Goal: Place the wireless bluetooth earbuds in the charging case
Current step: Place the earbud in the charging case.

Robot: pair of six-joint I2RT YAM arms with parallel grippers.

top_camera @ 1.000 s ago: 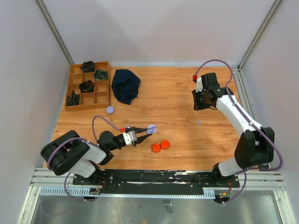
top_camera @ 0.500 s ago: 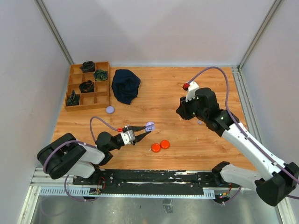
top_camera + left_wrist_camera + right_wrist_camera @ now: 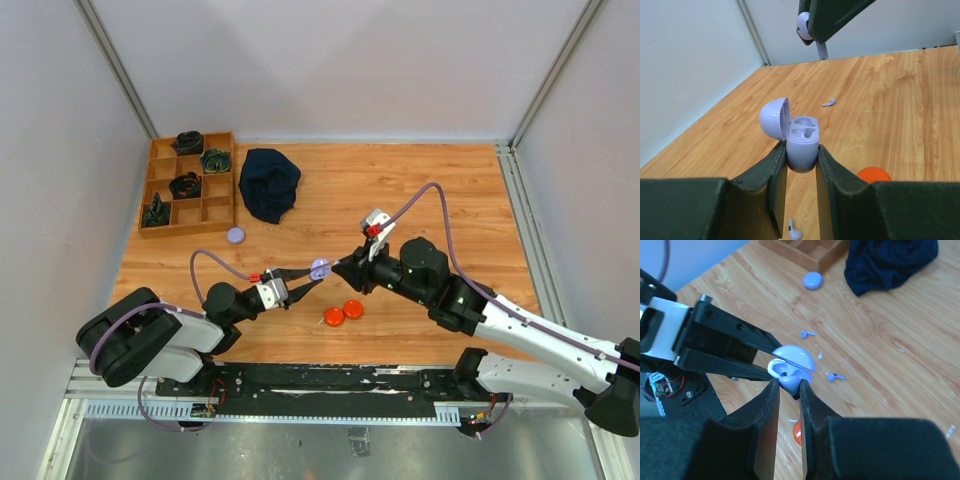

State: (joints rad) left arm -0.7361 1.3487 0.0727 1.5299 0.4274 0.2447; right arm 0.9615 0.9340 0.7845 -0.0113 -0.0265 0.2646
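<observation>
— As the overhead camera has it, your left gripper [image 3: 306, 274] pinches the charging case [image 3: 320, 269] over the wood-grain table [image 3: 420, 190]. The tapered black tip of your right gripper [image 3: 345, 271] is just beside it.

— What lies around them?

— Two glossy orange discs [image 3: 334, 316] sit on your side of the case. A lavender disc [image 3: 236, 236] lies near the compartmented wooden tray [image 3: 218, 212], and a crumpled dark cloth [image 3: 270, 185] is beside that tray.

— And the left wrist view?

— Your matte black fingers [image 3: 775, 170] clamp the smooth lavender body. The domed lid hangs open to the left, baring two moulded sockets. Above, your right jaws are pressed on a lavender earbud [image 3: 803, 25], its round head and short stem showing. Two loose earbuds [image 3: 829, 103] lie on the wood, one beyond the case and one at the bottom edge.

— Right wrist?

— Your fingers squeeze that earbud right at the open case; whether it touches, you cannot tell. Two loose earbuds lie on the boards beyond.
</observation>
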